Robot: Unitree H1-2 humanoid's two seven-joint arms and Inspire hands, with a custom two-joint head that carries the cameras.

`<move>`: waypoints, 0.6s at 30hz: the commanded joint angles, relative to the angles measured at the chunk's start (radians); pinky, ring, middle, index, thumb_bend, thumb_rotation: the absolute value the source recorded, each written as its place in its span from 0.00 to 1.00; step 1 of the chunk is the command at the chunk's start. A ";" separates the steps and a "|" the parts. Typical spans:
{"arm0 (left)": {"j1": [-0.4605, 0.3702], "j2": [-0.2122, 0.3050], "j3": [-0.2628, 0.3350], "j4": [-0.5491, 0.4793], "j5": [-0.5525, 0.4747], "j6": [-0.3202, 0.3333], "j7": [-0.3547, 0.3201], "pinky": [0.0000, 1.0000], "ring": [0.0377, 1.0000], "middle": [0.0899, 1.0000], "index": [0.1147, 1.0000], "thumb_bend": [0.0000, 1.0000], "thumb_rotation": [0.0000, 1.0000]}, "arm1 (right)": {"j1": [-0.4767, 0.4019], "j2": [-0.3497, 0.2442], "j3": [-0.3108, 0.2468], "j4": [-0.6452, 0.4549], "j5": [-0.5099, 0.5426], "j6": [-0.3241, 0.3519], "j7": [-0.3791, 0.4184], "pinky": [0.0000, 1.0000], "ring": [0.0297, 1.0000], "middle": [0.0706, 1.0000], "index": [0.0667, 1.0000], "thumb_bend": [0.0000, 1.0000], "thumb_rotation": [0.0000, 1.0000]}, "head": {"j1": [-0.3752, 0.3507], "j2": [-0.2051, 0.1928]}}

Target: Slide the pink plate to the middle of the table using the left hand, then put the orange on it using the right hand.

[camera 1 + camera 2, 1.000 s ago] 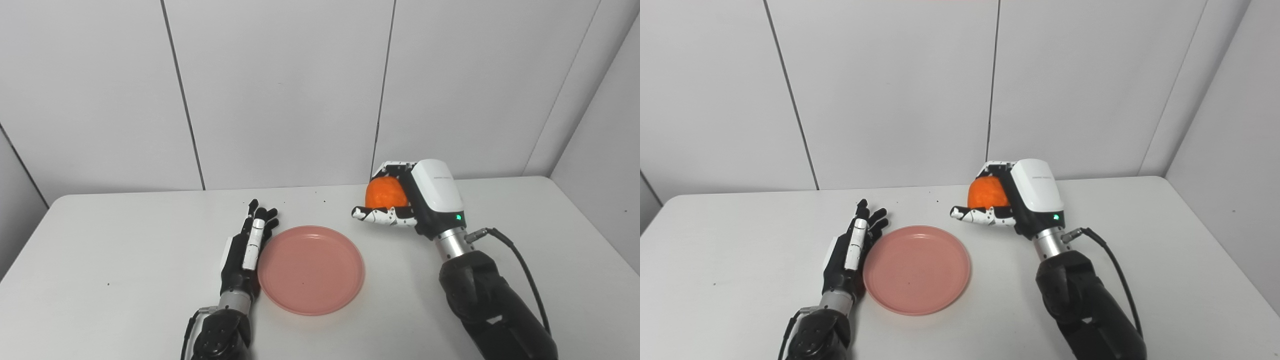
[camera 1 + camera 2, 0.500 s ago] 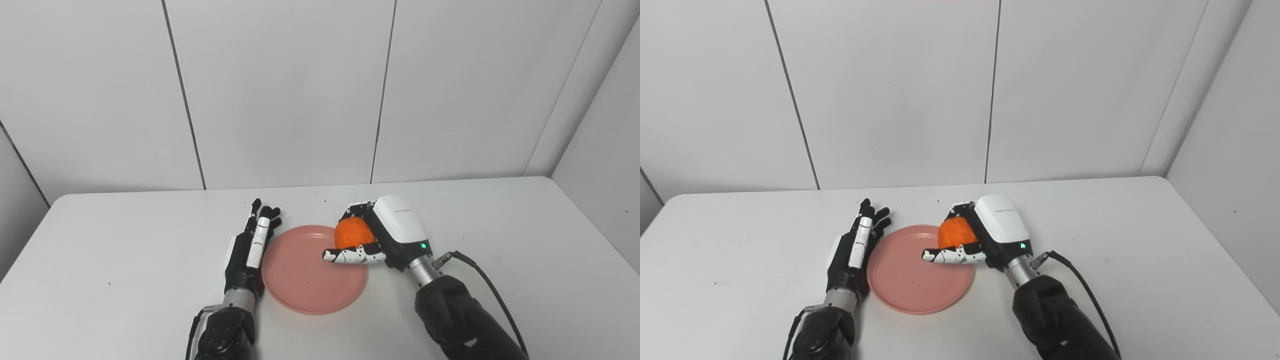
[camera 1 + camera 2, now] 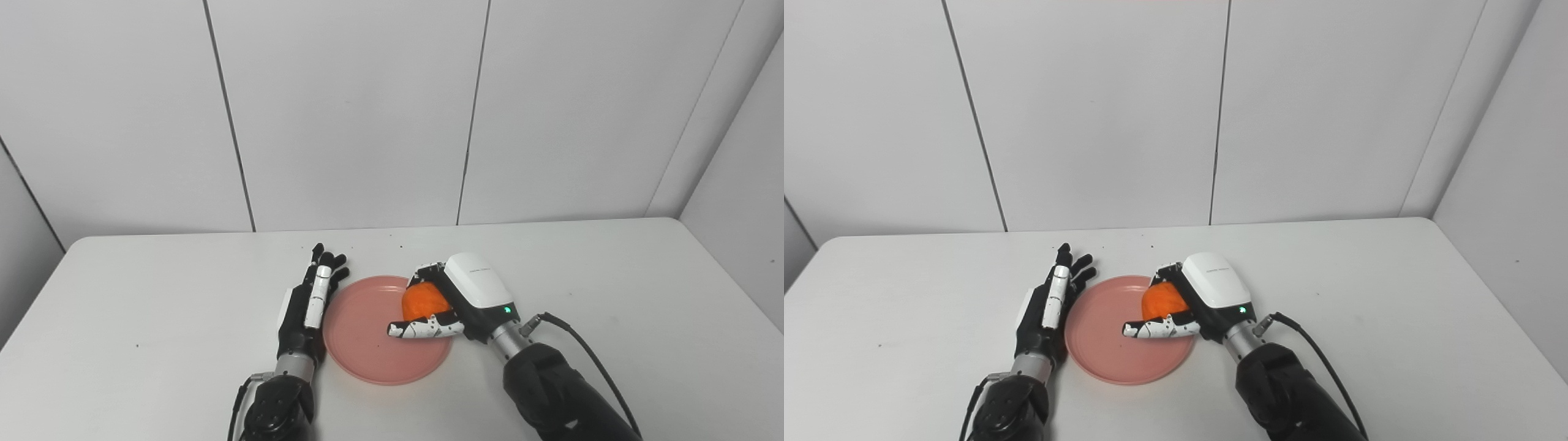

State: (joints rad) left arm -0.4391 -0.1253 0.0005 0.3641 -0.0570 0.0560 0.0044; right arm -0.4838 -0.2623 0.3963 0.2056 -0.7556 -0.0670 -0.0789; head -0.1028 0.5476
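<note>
The pink plate [image 3: 367,343] lies on the white table near its middle. My left hand [image 3: 308,304] rests edge-on against the plate's left rim, fingers straight and apart, holding nothing. My right hand [image 3: 456,303] is over the plate's right half, shut on the orange [image 3: 424,302]. The orange sits low over the plate; whether it touches the plate I cannot tell. In the right eye view the orange [image 3: 1160,301] shows between the white fingers and the thumb, above the plate [image 3: 1108,343].
The white table [image 3: 612,294] stretches wide to both sides of the plate. Grey wall panels stand behind the table's far edge. A black cable [image 3: 588,355] runs from my right wrist along the forearm.
My right hand has carried the orange left and down from beyond the plate's right side to low over the plate. The left hand stays at the plate's rim. The camera shifted slightly.
</note>
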 commanded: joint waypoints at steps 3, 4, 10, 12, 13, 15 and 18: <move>0.005 -0.012 -0.016 0.018 -0.009 0.022 -0.021 1.00 0.90 0.91 1.00 0.72 0.91 | -0.066 0.002 0.014 -0.021 -0.015 -0.044 0.017 0.20 0.23 0.27 0.32 0.69 0.91 | 0.001 0.000; 0.007 -0.012 -0.017 0.017 -0.010 0.019 -0.025 1.00 0.90 0.91 1.00 0.71 0.91 | -0.071 0.003 0.020 -0.017 -0.020 -0.040 0.027 0.20 0.23 0.28 0.32 0.69 0.91 | 0.003 0.000; 0.007 -0.011 -0.022 0.028 -0.012 -0.005 -0.034 0.97 0.89 0.89 1.00 0.69 0.89 | -0.098 0.012 0.040 0.007 -0.040 -0.031 0.055 0.22 0.25 0.29 0.33 0.71 0.95 | 0.002 -0.002; 0.005 -0.018 -0.017 0.028 -0.016 0.002 -0.029 0.96 0.88 0.88 1.00 0.68 0.89 | -0.111 0.015 0.045 0.030 -0.052 -0.033 0.051 0.23 0.26 0.30 0.36 0.73 0.97 | 0.004 -0.002; 0.003 -0.021 -0.014 0.030 -0.021 0.004 -0.027 0.96 0.88 0.88 1.00 0.68 0.89 | -0.117 0.018 0.047 0.041 -0.057 -0.031 0.050 0.23 0.26 0.30 0.36 0.73 0.97 | 0.005 -0.003; 0.001 -0.024 -0.013 0.035 -0.024 0.001 -0.027 0.98 0.89 0.90 1.00 0.66 0.89 | -0.126 0.020 0.051 0.055 -0.065 -0.028 0.053 0.24 0.28 0.32 0.39 0.73 0.98 | 0.005 -0.004; -0.003 -0.026 -0.015 0.042 -0.015 -0.001 -0.017 0.97 0.90 0.91 1.00 0.68 0.89 | -0.137 0.019 0.059 0.072 -0.076 -0.027 0.059 0.25 0.29 0.33 0.40 0.73 1.00 | 0.004 -0.004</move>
State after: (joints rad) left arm -0.4399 -0.1303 -0.0040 0.3811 -0.0710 0.0298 -0.0121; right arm -0.5664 -0.2442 0.4617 0.2926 -0.8275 -0.0678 -0.0119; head -0.0997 0.5430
